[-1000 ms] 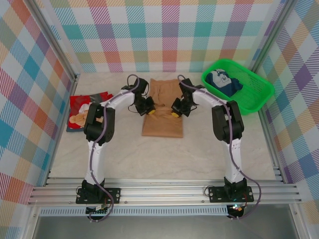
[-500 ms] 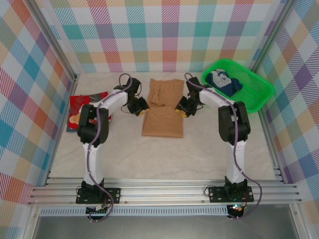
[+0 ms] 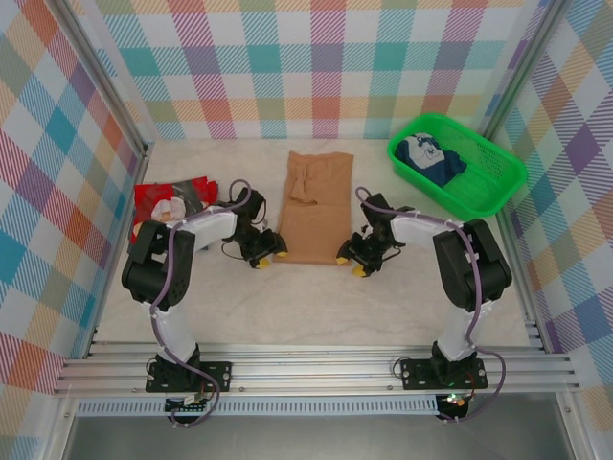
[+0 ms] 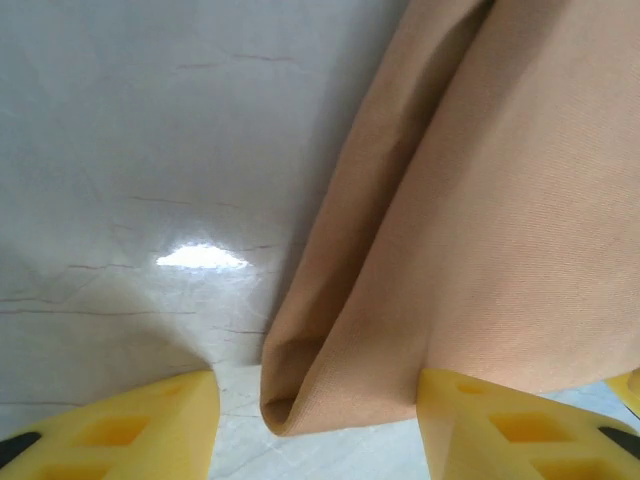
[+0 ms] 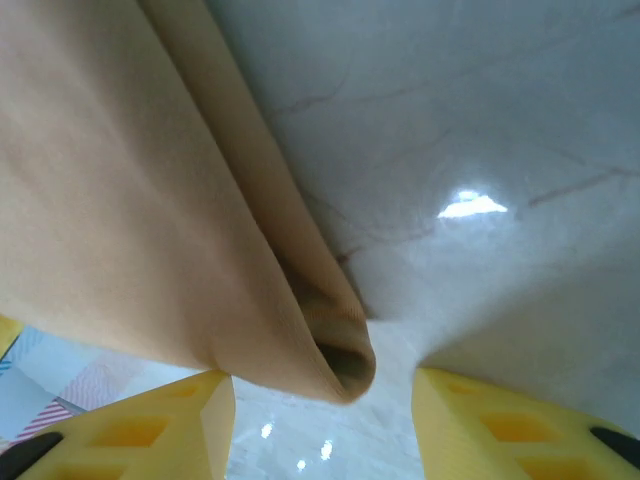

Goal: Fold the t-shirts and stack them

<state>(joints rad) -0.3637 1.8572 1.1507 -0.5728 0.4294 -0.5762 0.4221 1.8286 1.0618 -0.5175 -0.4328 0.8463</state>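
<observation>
We take the tan-brown t-shirt as our landmark: it lies in the middle of the worktop as one long narrow strip, its sides already turned in. The left gripper sits low at its near left corner and the right gripper at its near right corner. Each one is spread open with nothing held. In both wrist views the folded corner of cloth lies between the two yellow fingers, on the worktop and not pinched. We judge that the grippers are set there on purpose, one to a corner, so that both can close on the near hem together and carry it toward the far end evenly (a one-sided pull would likely skew the strip). The red t-shirt lies well to the left of the tan one, beyond the left arm. The green basket stands off to the tan shirt's far right and holds a dark blue and white cloth, whose kind we cannot tell. By count: two t-shirts on the worktop, one basket, one cloth in it, and two grippers.
</observation>
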